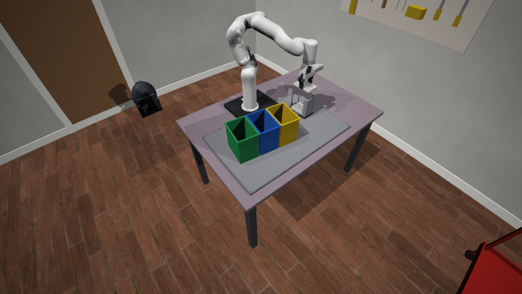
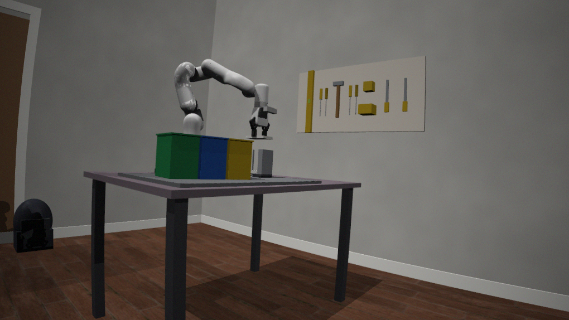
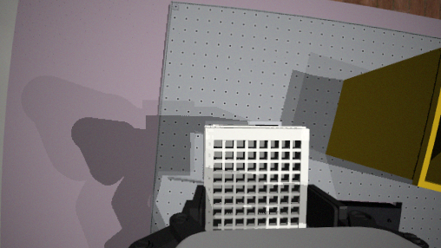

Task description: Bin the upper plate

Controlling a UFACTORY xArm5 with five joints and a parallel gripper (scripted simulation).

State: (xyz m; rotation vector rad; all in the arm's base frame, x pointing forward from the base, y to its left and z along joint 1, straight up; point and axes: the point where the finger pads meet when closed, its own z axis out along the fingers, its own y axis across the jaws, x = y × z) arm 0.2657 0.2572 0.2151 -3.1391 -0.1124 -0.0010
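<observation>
On my feed the upper 96-well plate (image 3: 256,178) was a flat white slab cut into a regular grid of square wells, with a plain solid band along its far edge and pale shading across the near rows. It hung level in the air above the stack rack K1 (image 1: 305,105), apart from the rack's top, near the far edge of the bench (image 1: 365,109) towards its far right corner. The gripper (image 1: 303,82) pointed straight down with its jaws spread almost as wide as they go, clamped on the two opposite long sides of that plate; in the wrist view I could see the dark fingers pressed against each flank of the white grid. Under it, the lower plate (image 1: 297,108) lay low down inside the rack, beside the rack's grey side panel. The three bins stood upright in a touching row on the grey perforated mat (image 1: 313,135), running from the bench's middle towards the rack: the green bin (image 1: 241,139) nearest the front, the blue bin (image 1: 265,130) in the middle, and the yellow bin (image 1: 284,123) just beside the rack. The held plate sat well apart from the blue bin, beyond the yellow one.
</observation>
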